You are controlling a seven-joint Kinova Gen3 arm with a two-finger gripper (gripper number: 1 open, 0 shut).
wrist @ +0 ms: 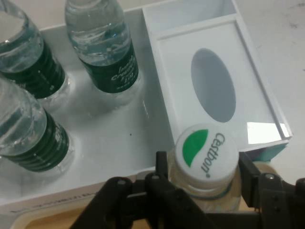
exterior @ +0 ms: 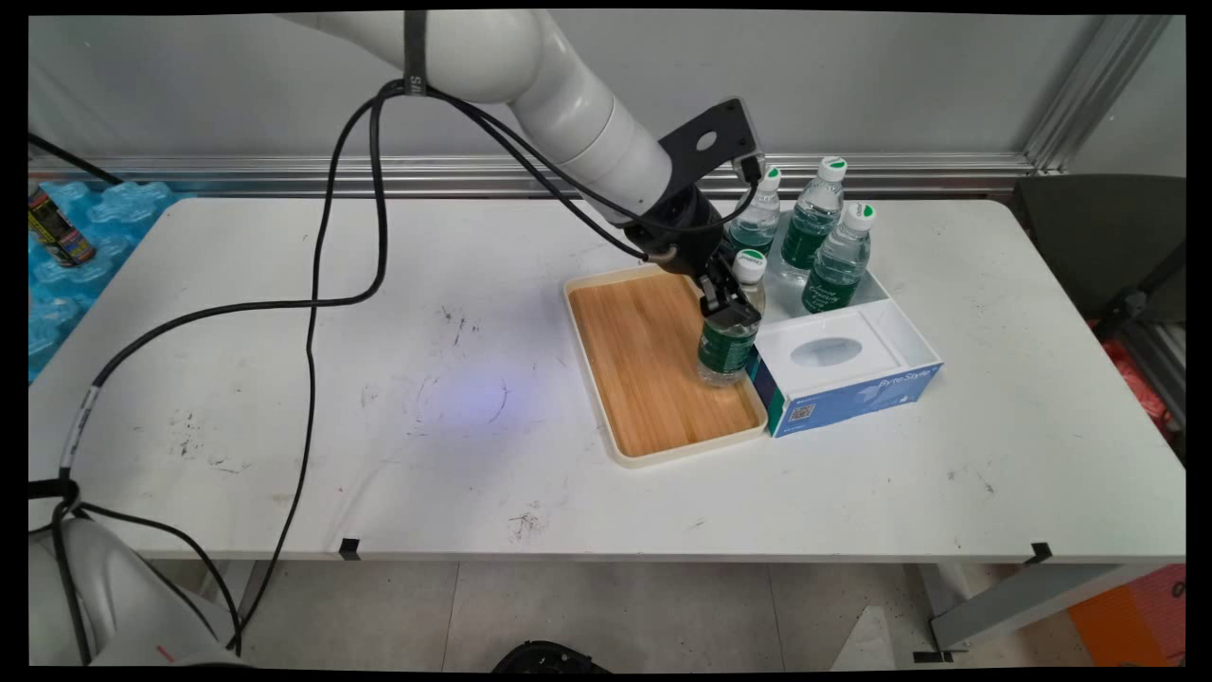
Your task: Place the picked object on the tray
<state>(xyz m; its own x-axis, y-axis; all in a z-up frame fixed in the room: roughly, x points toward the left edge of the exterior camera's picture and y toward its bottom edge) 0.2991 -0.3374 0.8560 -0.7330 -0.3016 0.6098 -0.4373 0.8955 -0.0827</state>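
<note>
My gripper [exterior: 726, 305] is shut on the neck of a clear water bottle [exterior: 727, 343] with a green label and a white cap [wrist: 206, 152]. The bottle stands slightly tilted at the right edge of a wooden tray [exterior: 644, 369]; whether its base touches the tray I cannot tell. In the hand view the black fingers [wrist: 161, 166] press on both sides just under the cap. Right beside it lies a white and blue box [exterior: 857, 390] with an oval opening [wrist: 213, 85]. Behind that, three more bottles [exterior: 837, 258] stand in a white compartment [wrist: 112, 126].
Black cables [exterior: 312, 313] hang from the arm across the table's left half. A can [exterior: 57, 227] lies on blue bottle packs beyond the left end. A dark chair [exterior: 1098, 242] stands off the right end.
</note>
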